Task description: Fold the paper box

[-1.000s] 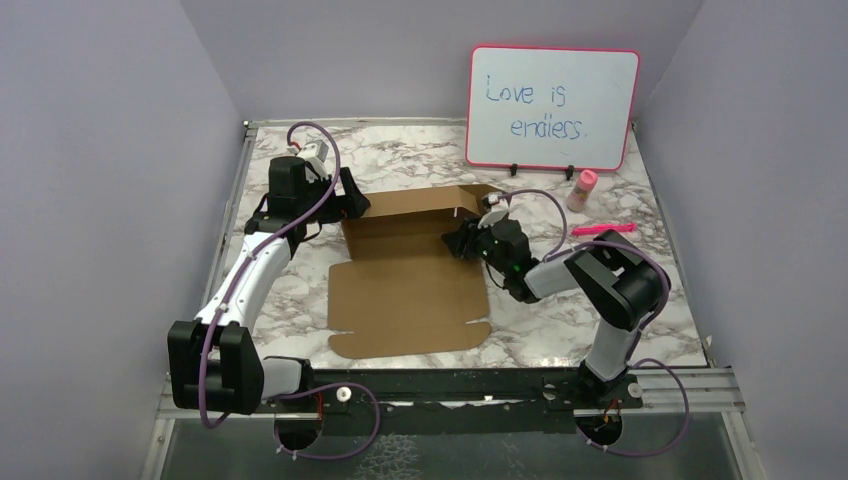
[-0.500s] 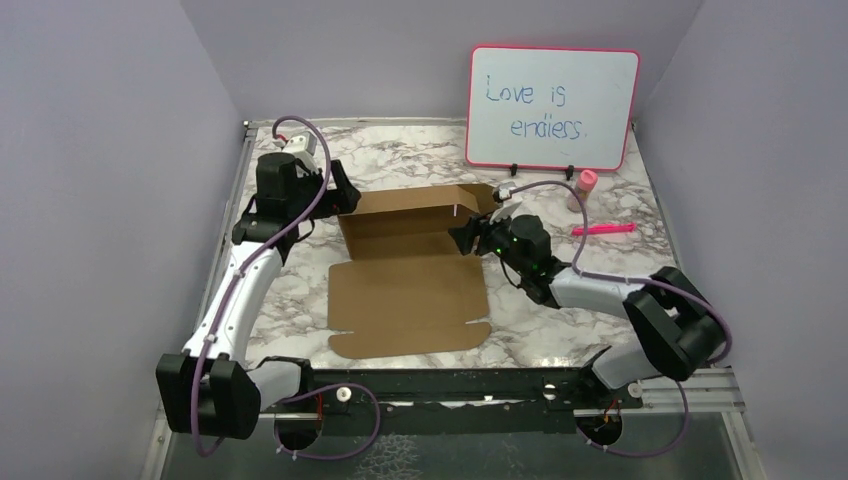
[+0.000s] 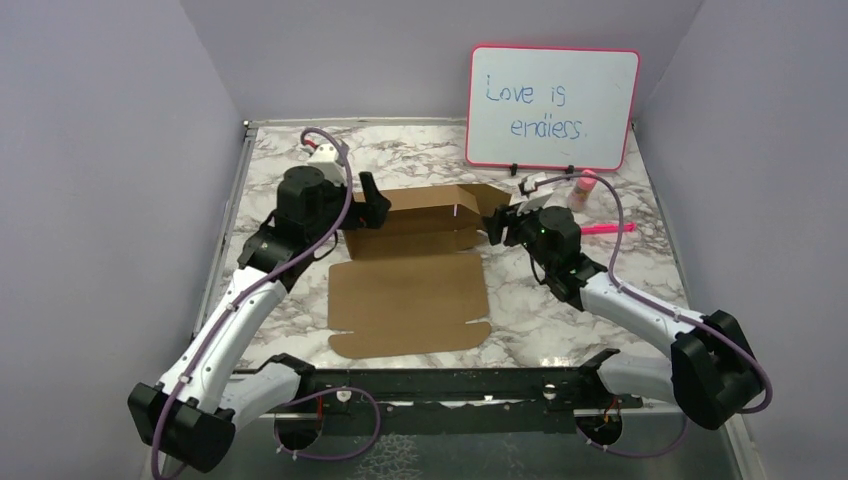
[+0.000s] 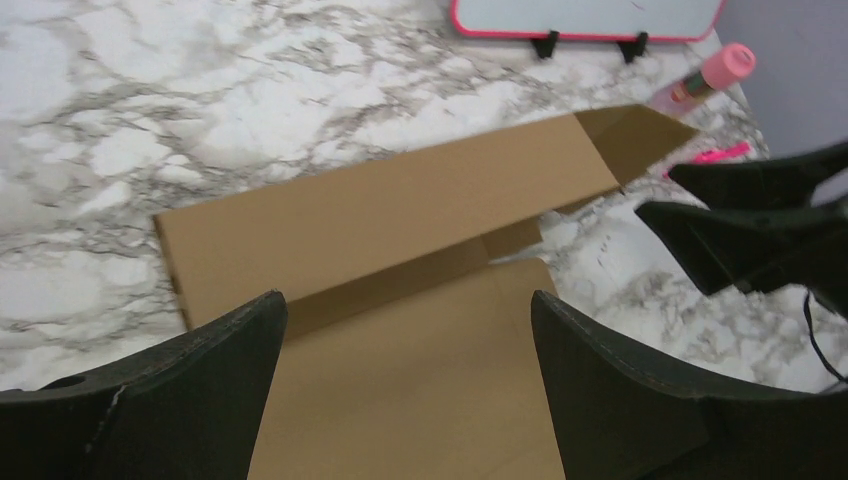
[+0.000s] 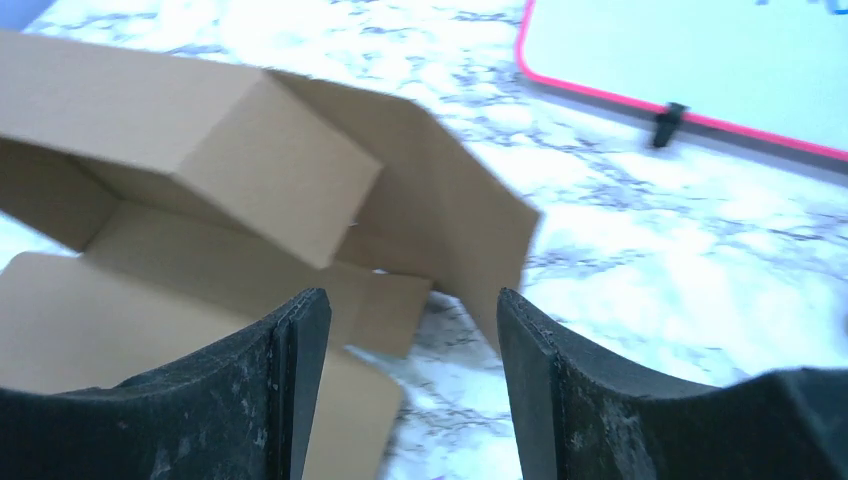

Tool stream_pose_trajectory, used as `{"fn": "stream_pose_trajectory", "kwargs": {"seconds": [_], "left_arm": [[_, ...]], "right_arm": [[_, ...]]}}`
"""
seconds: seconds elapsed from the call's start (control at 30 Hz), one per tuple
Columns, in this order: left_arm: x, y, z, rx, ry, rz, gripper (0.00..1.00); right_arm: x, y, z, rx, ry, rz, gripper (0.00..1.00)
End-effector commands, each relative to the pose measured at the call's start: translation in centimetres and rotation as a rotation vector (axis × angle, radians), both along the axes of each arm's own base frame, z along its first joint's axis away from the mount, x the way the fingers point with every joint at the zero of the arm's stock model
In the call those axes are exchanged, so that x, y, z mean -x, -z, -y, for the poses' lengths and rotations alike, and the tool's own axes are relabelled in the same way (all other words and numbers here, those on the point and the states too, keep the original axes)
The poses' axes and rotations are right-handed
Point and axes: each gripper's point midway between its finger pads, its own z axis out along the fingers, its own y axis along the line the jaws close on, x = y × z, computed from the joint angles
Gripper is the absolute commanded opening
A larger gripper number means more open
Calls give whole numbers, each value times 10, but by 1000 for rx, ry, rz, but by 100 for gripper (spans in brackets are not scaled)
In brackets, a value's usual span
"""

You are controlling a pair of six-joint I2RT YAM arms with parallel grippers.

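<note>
The paper box lies on the marble table as a brown cardboard sheet. Its near panel is flat and its far panel is raised, with an end flap standing at the right. My left gripper hangs open over the box's far left part; in the left wrist view its jaws are wide apart above the cardboard with nothing between them. My right gripper is beside the box's far right corner. In its own view, it is open and empty, the flap just beyond its tips.
A pink-framed whiteboard stands at the back right. A pink-capped bottle and a pink marker lie close behind my right gripper. Lilac walls close in the table on the left, right and back.
My right gripper has drawn back to the right off the box and opened wider. My left gripper has moved right, toward the box's far left end.
</note>
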Motion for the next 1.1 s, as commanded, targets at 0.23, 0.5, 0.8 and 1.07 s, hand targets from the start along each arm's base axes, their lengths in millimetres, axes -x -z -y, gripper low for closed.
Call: {"fn": "stream_pose_trajectory", "kwargs": {"seconds": [0.23, 0.5, 0.8, 1.07], "left_arm": [[34, 25, 71, -39, 76, -9, 92], [54, 70, 135, -65, 207, 10, 92], [32, 103, 172, -101, 234, 77, 92], [10, 132, 187, -187, 170, 162, 92]], "right_arm": [[-36, -40, 34, -25, 27, 113, 67], [-44, -19, 19, 6, -71, 111, 57], [-44, -6, 9, 17, -134, 112, 31], [-37, -4, 14, 50, -136, 143, 13]]}}
